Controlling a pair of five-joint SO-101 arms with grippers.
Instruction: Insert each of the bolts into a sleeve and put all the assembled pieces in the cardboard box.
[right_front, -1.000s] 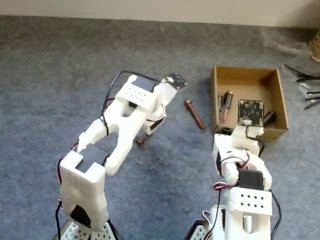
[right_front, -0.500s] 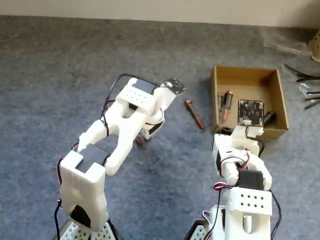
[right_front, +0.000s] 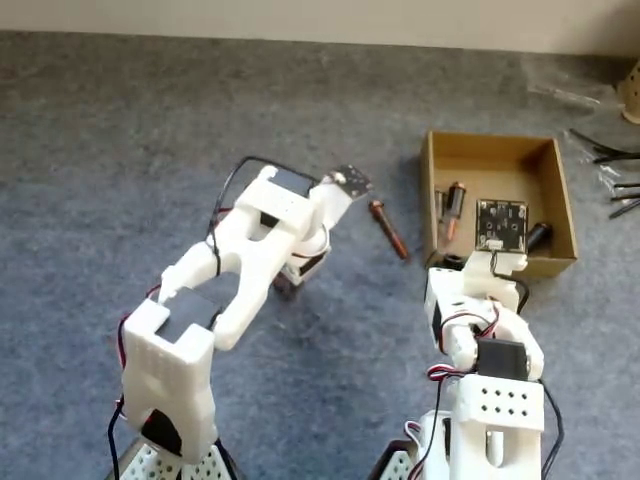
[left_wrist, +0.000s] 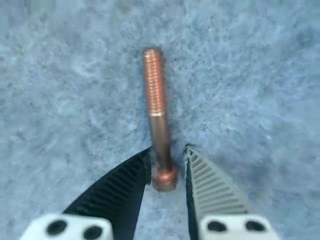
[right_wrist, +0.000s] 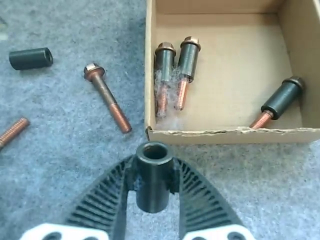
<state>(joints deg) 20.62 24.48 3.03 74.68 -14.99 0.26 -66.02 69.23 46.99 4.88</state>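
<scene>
A copper bolt (left_wrist: 156, 100) lies on the grey carpet. My left gripper (left_wrist: 167, 150) is open, its fingers standing close on either side of the shaft just behind the bolt's head. In the high view this gripper (right_front: 290, 278) covers that bolt. My right gripper (right_wrist: 154, 162) is shut on an upright black sleeve (right_wrist: 154, 177), just short of the cardboard box (right_wrist: 215, 132). It is also in the high view (right_front: 452, 262). Three assembled pieces (right_wrist: 186, 62) lie in the box. A second loose bolt (right_wrist: 107, 97) and a loose black sleeve (right_wrist: 31, 58) lie on the carpet.
The second loose bolt (right_front: 388, 228) lies between the two arms, left of the box (right_front: 432, 190). Black cables and ties (right_front: 612, 165) lie right of the box. A clear plastic bag (right_front: 560, 85) lies at the back right.
My left gripper has come down over the bolt on the carpet, whose head was visible beside it a second ago. The right arm holds still with the sleeve.
</scene>
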